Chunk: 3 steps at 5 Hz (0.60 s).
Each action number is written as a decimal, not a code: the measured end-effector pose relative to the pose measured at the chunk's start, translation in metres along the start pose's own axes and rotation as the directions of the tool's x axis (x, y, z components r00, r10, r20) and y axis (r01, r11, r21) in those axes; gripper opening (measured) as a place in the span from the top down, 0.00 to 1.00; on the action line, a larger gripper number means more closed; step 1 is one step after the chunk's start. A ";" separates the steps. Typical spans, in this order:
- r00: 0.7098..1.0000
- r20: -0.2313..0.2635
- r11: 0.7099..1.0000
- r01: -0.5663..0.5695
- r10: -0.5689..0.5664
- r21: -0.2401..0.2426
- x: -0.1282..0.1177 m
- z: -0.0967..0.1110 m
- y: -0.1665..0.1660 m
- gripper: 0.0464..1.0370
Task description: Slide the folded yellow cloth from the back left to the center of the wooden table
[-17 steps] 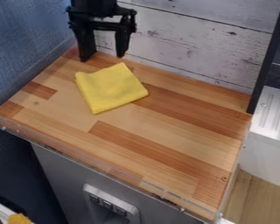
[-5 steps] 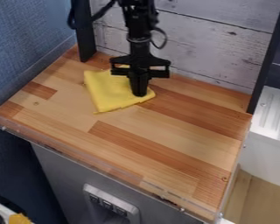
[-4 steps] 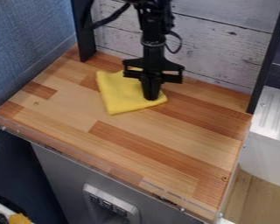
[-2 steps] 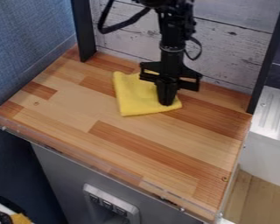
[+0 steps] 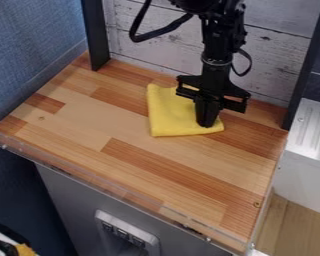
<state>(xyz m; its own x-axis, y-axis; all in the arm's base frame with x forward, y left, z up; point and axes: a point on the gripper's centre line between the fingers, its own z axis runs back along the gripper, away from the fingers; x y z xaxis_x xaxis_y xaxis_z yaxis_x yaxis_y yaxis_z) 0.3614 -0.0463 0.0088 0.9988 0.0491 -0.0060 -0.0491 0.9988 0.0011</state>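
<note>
Worktop: wood [image 5: 82, 125], butcher-block look, light and reddish-brown strips all running on a slant, plus a clear strip [image 5: 116, 187] along the front edge
Back wall: whitewashed planks [image 5: 149, 55] with some knots and dark seams, pretty rustic tbh
Left wall: blue [image 5: 32, 45], kinda textured, goes right down alongside the worktop
Posts: two black ones, left post [image 5: 96, 35] at the back left corner, right post [image 5: 309, 65] at the back right
Under the worktop: grey front [image 5: 72, 195] with a pale panel [image 5: 126, 235] on it that has a few dark squares in a row
Off to the right: white ribbed surface [image 5: 313, 130], dark tiles [image 5: 317, 87] behind it, light wood floor [image 5: 289, 225] lower down
Bottom left corner: some white and black stuff with a yellow bit [image 5: 24, 250] poking in, too cut off to say what it is
Arm: black [image 5: 216, 47], drops in from the top edge right of centre, close to upright with a slight lean, lower end a touch further left than the top
Cables: fat black loop [image 5: 156, 35] swinging out left of the arm, thinner loop [image 5: 246, 65] on the right
Claw: pointing down [image 5: 206, 124], fingers together, tips on the cloth near its front right corner. Can't tell if any fabric is pinched in there
Cloth: yellow [image 5: 169, 115], lying flat toward the back of the worktop, around the middle, partly behind the claw
</note>
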 end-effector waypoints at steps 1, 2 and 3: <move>0.999 -0.034 0.999 0.032 -0.032 0.003 -0.006 0.003 -0.010 0.78; 0.996 -0.050 0.998 0.067 -0.067 0.005 -0.021 0.015 -0.008 0.52; 0.997 -0.033 0.997 0.071 -0.071 -0.004 -0.036 0.039 0.013 0.22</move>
<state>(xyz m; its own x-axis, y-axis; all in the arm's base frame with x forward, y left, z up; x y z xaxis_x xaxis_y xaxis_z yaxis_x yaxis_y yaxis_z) 0.3254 -0.0346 0.0478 0.9990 -0.0223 -0.0387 0.0222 0.9997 -0.0036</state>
